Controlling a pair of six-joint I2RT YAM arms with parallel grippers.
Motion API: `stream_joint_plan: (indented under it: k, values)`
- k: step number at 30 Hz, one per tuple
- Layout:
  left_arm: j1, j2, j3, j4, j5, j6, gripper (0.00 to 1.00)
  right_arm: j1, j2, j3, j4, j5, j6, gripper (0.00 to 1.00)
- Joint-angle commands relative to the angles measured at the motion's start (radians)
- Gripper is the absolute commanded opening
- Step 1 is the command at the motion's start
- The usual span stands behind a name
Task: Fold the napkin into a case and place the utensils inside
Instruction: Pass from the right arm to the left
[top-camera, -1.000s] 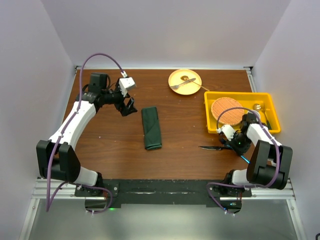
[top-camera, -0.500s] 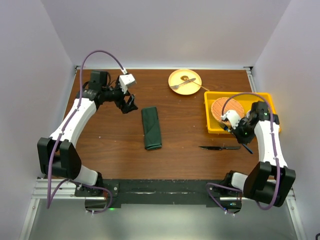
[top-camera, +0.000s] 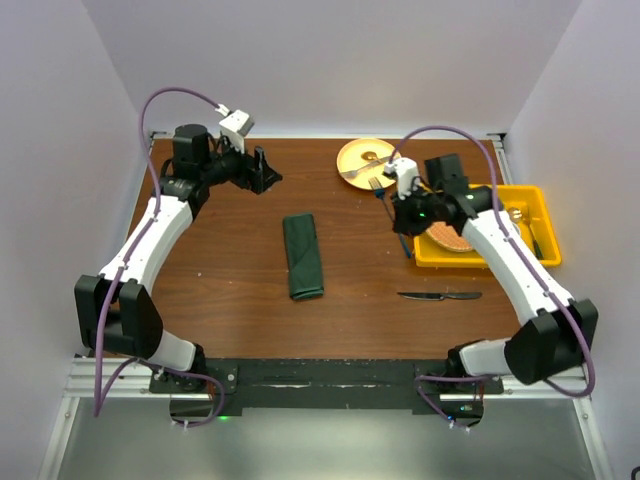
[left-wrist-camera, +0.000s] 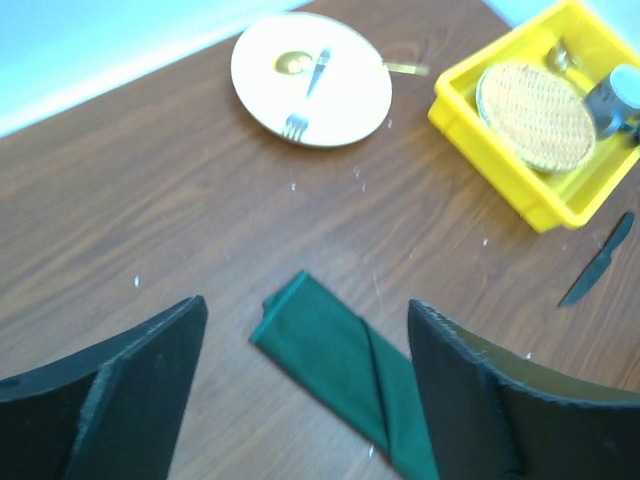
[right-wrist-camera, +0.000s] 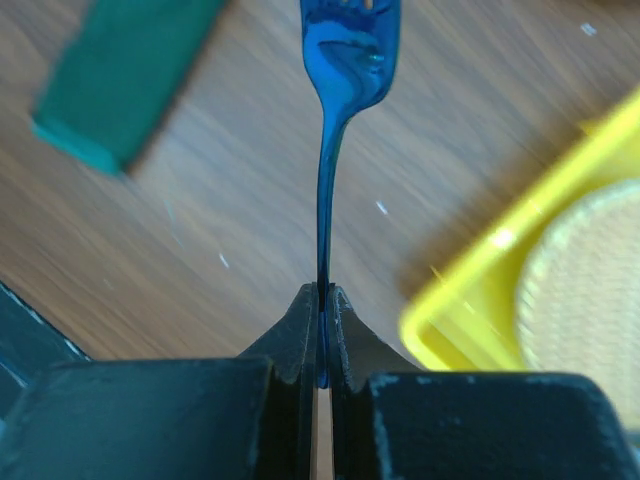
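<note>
Plainly, the right gripper (right-wrist-camera: 322, 300) has its jaws pinched tight on the handle of the blue fork (right-wrist-camera: 345, 60), with the tines pointing out ahead of the fingers; it hangs above the table (top-camera: 220, 300), just beside the left wall of the yellow bin (top-camera: 480, 187) and near the yellow plate (top-camera: 388, 152); the left gripper (left-wrist-camera: 305, 310) has its jaws spread wide and holds nothing, raised over the far left of the table, apart from the case (top-camera: 303, 257); the case lies mid-table as a narrow folded green strip; the knife (top-camera: 440, 296) lies flat on the wood, right of the case and just in front of the bin.
</note>
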Motion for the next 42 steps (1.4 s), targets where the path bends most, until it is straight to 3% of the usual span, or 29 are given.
stream_joint_plan:
  k: [1,5,12,22,28,31,35,42]
  values:
    - [-0.002,-0.020,-0.002,0.244,0.111,-0.078,0.77,0.157,0.073,0.049,0.200,0.069,0.373,0.00]
    - [-0.033,0.005,-0.044,0.311,0.153,-0.077,0.74,0.263,0.157,0.131,0.210,0.109,0.479,0.00]
    - [-0.071,0.052,-0.065,0.391,0.251,-0.080,0.68,0.341,0.260,0.213,0.220,0.017,0.549,0.00]
    - [-0.091,0.104,-0.088,0.466,0.311,-0.099,0.63,0.363,0.298,0.224,0.243,-0.079,0.547,0.00]
    - [-0.093,0.135,-0.082,0.486,0.375,-0.100,0.54,0.364,0.291,0.205,0.304,-0.173,0.564,0.00]
    - [-0.087,0.132,-0.102,0.547,0.443,-0.152,0.49,0.361,0.289,0.190,0.322,-0.207,0.585,0.00]
    - [-0.067,0.117,-0.174,0.758,0.484,-0.348,0.40,0.357,0.288,0.170,0.355,-0.250,0.611,0.00]
    - [0.028,0.113,-0.271,1.090,0.452,-0.663,0.43,0.296,0.291,0.141,0.424,-0.346,0.710,0.00]
